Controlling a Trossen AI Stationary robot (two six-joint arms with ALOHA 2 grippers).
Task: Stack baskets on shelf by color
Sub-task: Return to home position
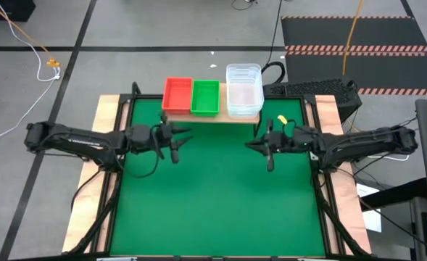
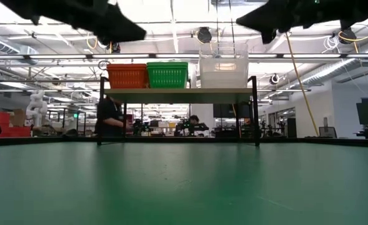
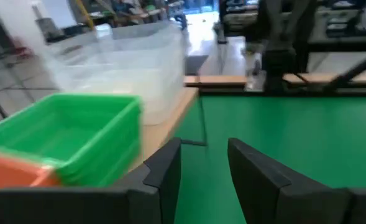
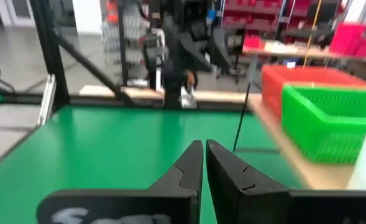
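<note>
On the light-wood shelf (image 1: 213,116) at the table's far edge stand a red basket stack (image 1: 177,94), a green basket stack (image 1: 205,96) and a clear basket stack (image 1: 243,90), side by side, resting by their bases on the board. They also show in the low view: red (image 2: 127,75), green (image 2: 167,74), clear (image 2: 223,67). My left gripper (image 1: 175,141) hovers open and empty over the mat, near side of the shelf's left end. My right gripper (image 1: 260,147) hovers shut and empty near the shelf's right end.
The green mat (image 1: 213,196) lies bare in front of the shelf. A small yellow thing (image 1: 282,119) is fixed to the right arm. The shelf's thin black legs (image 2: 256,112) stand at its ends. People sit in the room beyond the table (image 2: 112,115).
</note>
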